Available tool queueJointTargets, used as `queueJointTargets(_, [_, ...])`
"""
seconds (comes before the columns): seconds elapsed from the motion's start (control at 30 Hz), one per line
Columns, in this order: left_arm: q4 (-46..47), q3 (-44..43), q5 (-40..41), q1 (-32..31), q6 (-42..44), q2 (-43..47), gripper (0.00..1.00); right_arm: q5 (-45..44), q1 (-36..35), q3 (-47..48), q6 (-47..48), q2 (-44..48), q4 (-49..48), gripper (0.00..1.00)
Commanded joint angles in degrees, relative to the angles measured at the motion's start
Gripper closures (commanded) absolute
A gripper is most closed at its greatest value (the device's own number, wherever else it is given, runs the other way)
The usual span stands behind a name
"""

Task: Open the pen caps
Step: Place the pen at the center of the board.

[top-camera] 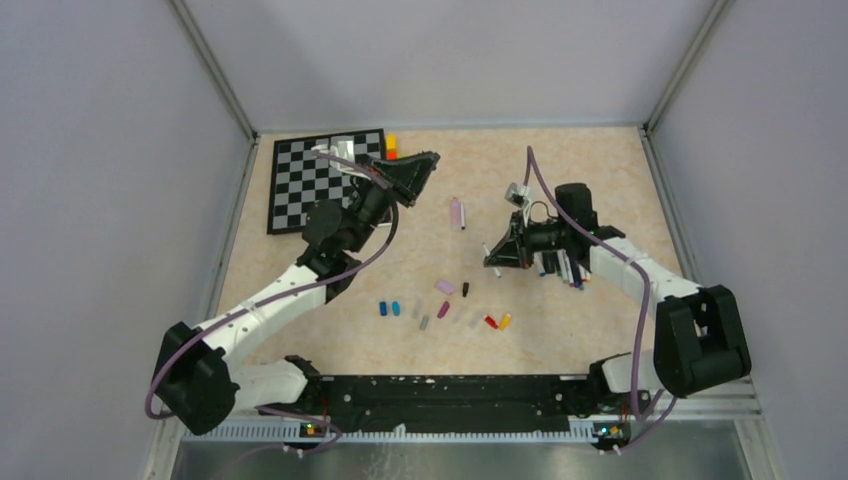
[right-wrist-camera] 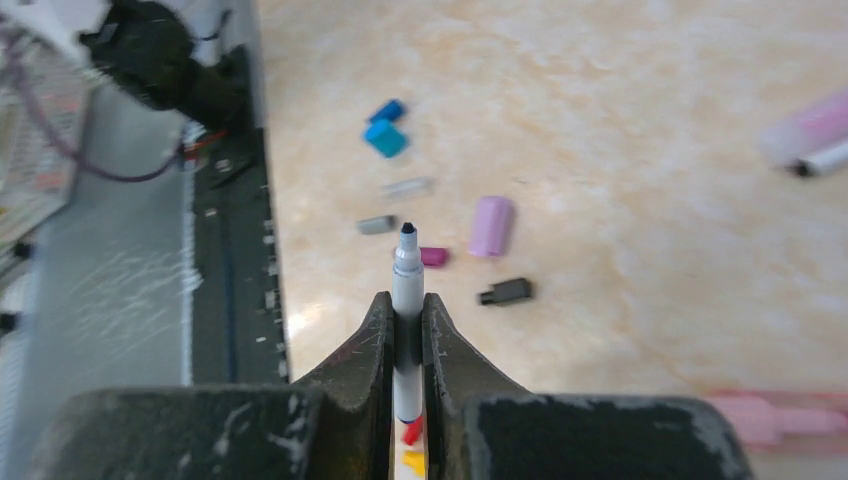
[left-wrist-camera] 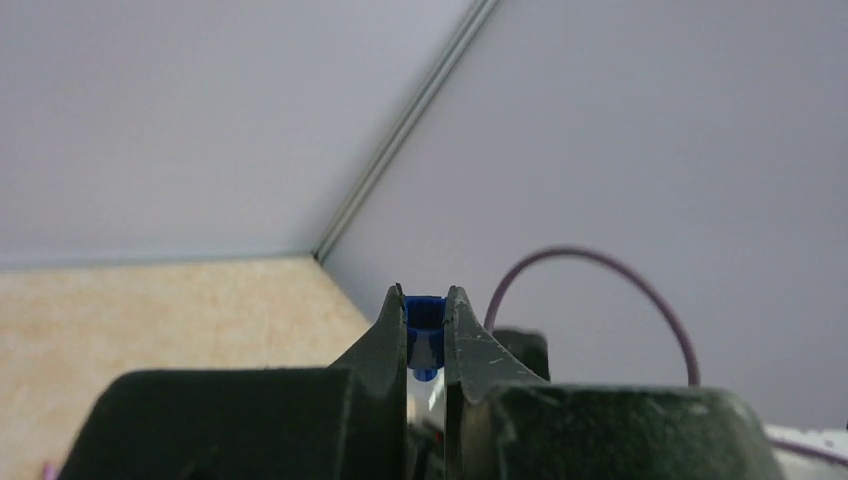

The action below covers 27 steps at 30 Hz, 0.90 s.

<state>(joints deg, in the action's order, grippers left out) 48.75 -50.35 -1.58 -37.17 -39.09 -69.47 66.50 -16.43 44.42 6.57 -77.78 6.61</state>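
Note:
My left gripper (top-camera: 418,168) is raised beside the chessboard and is shut on a blue pen cap (left-wrist-camera: 425,318) pinched between its tips (left-wrist-camera: 428,298). My right gripper (top-camera: 497,258) hangs low over the table, shut (right-wrist-camera: 405,308) on a white-barrelled pen (right-wrist-camera: 407,275) whose dark tip is bare. Loose pen caps lie below it: two blue (right-wrist-camera: 384,131), grey (right-wrist-camera: 376,224), lilac (right-wrist-camera: 490,225), magenta (right-wrist-camera: 434,256) and black (right-wrist-camera: 507,291). In the top view the caps are scattered in the near middle (top-camera: 443,309), with red (top-camera: 490,321) and yellow (top-camera: 504,321) at the right.
A pile of pens (top-camera: 560,268) lies under my right wrist. A pink highlighter (top-camera: 456,211) rests mid-table. The chessboard (top-camera: 300,190) fills the far left corner, with a yellow and red block (top-camera: 391,145) at its edge. Grey walls enclose the table.

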Motion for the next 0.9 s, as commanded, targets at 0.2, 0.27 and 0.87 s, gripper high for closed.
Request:
queueJointTargets(0.2, [-20.5, 13.2, -10.6, 0.3, -5.8, 9.5, 1.0, -34.6, 1.0, 11.5, -12.0, -12.0, -0.6, 1.0])
queueJointTargets(0.27, [-20.8, 15.7, -10.4, 0.3, -5.5, 10.6, 1.0, -35.9, 0.7, 14.8, -17.0, -15.7, -1.2, 1.0])
queueJointTargets(0.87, [-24.0, 22.1, -12.8, 0.4, -0.6, 10.3, 1.0, -37.3, -1.2, 37.4, -28.5, -42.3, 1.2, 0.89])
